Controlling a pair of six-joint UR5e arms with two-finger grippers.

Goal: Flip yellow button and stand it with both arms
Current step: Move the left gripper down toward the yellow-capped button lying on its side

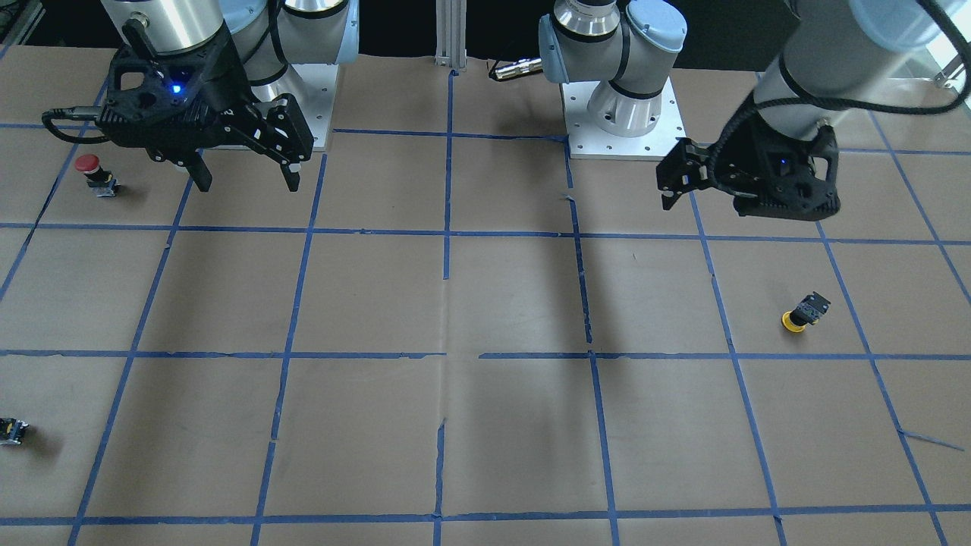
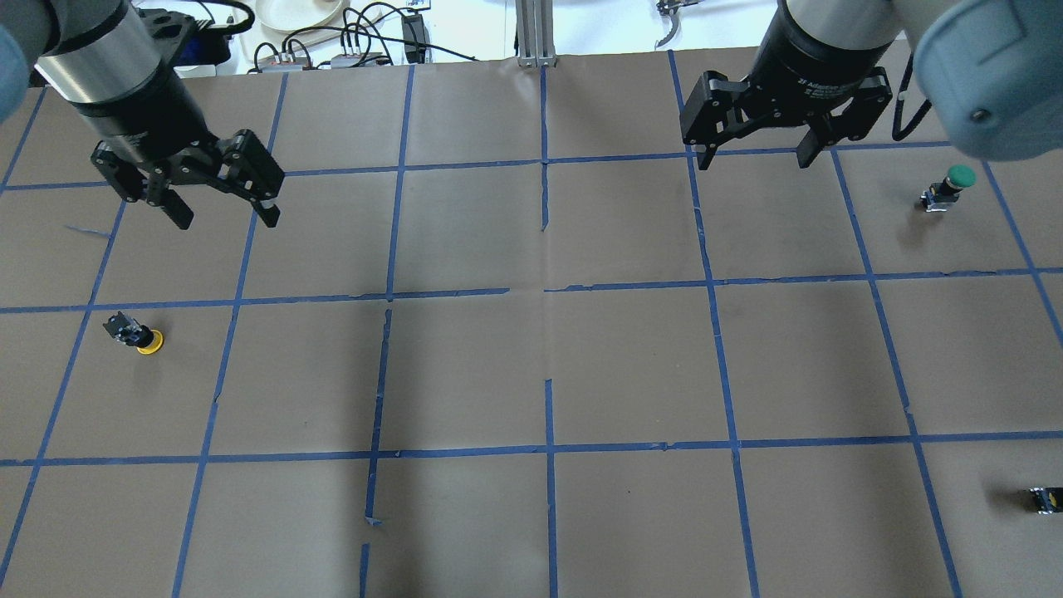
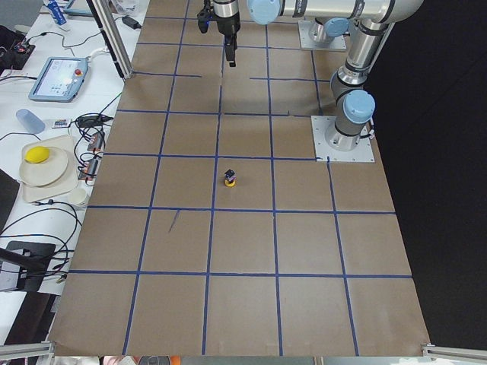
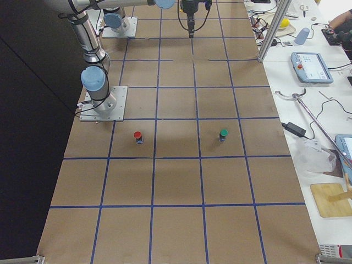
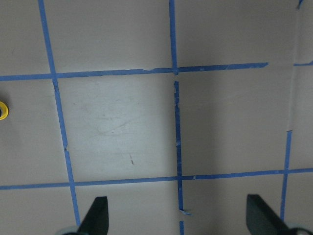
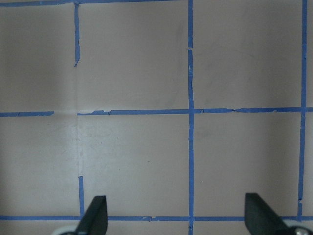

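The yellow button (image 1: 802,313) rests cap-down on the brown table, with its black-and-grey body tilted upward. It also shows in the overhead view (image 2: 138,335), in the exterior left view (image 3: 230,179), and as a yellow sliver at the left edge of the left wrist view (image 5: 2,110). My left gripper (image 2: 226,218) is open and empty, raised above the table beyond the button; it also shows in the front view (image 1: 669,199) and its own wrist view (image 5: 177,220). My right gripper (image 2: 753,156) is open and empty, raised over the other half of the table (image 1: 249,182), (image 6: 176,218).
A red-capped button (image 1: 91,171) stands near my right gripper; the overhead view shows a green-capped button (image 2: 953,184) on that side. The exterior right view shows one red (image 4: 137,136) and one green (image 4: 223,133). The small dark block (image 2: 1045,500) at the overhead view's right edge is the red-capped button's body, its cap out of frame.
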